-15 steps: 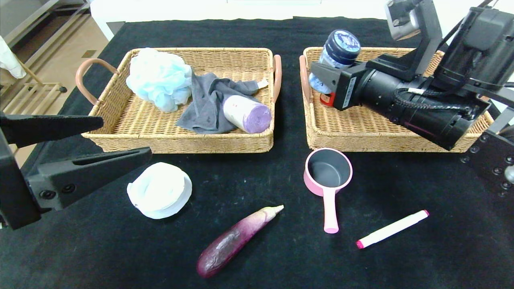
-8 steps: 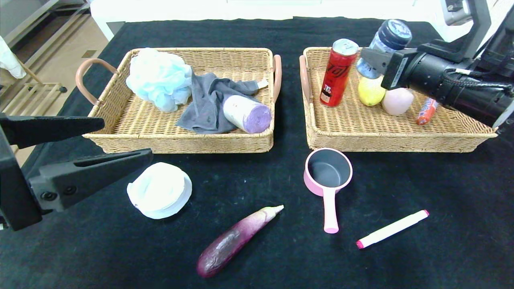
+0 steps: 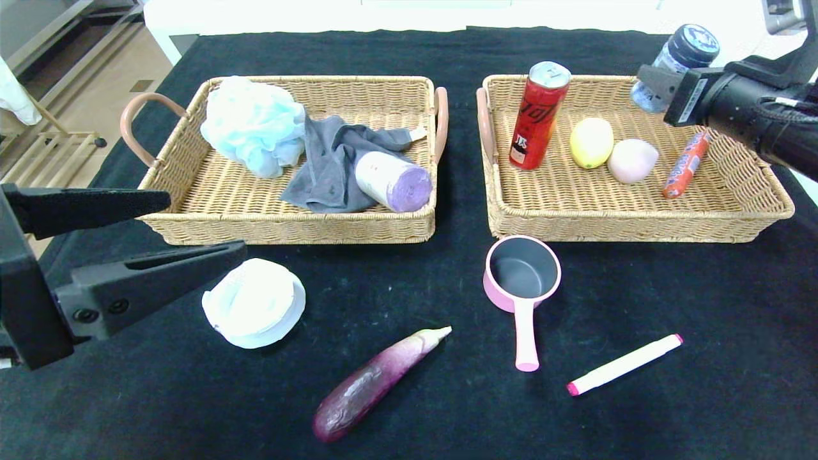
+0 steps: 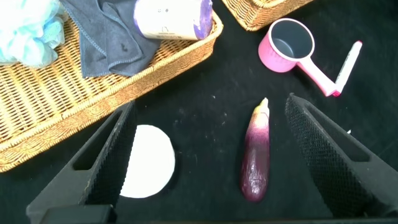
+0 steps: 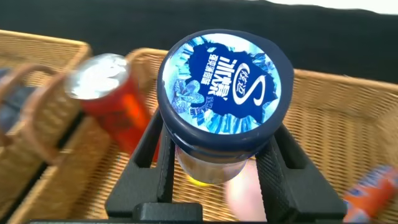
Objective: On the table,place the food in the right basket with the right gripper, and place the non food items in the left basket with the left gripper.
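R gripper (image 3: 658,86) has swung over right basket's (image 3: 754,230) far-right part, clamped on blue-lid jar (image 3: 680,61).
L gripper (image 3: 192,227) idle, jaws wide; eggplant (image 3: 374,383) lies nearer L arm, long axis diagonal, stem twd baskets.

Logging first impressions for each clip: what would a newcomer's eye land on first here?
Probably the right gripper at the far right corner of the right basket, shut on a blue-capped bottle held above the red can and other food. Next, the left gripper hangs open at the near left, beside the white lid, with the eggplant, pink pot and marker on the black table.
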Controlling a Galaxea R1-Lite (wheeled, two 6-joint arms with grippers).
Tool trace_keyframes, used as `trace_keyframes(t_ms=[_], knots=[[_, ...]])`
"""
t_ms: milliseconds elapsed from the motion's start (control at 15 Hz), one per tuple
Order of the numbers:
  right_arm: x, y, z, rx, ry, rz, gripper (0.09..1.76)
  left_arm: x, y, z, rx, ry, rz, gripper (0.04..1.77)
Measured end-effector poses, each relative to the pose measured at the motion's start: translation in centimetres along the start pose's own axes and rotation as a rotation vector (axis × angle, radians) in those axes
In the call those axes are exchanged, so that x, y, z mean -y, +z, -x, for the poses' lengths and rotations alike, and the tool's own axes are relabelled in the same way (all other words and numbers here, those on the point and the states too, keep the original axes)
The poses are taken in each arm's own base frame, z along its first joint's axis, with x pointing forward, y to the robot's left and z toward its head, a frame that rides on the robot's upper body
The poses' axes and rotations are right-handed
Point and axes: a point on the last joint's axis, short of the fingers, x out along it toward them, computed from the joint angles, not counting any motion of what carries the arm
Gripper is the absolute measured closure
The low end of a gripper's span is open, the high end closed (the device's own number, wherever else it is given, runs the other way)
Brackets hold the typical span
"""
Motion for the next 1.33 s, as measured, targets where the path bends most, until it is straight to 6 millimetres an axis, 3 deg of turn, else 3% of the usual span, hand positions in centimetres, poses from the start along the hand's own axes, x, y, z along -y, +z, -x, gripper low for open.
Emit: trace_keyframes(t_ms=[333, 933, 1333], knots=[[3.4, -0.9, -0.5, -0.025, -0.100, 0.019, 1.03, 0.1, -0.3, -0.2, -0.012, -0.007, 0.000, 0.09], [5.6, -2.3, -0.5, -0.057, -0.151, 0.064, 1.03, 0.1, -0.4, -0.4, -0.020, -0.008, 0.001, 0.09], [6.0, -3.1, -0.6, -0.107, -0.167, 0.051, 1.03, 0.1, -0.5, -0.4, -0.023, -0.008, 0.001, 0.09]])
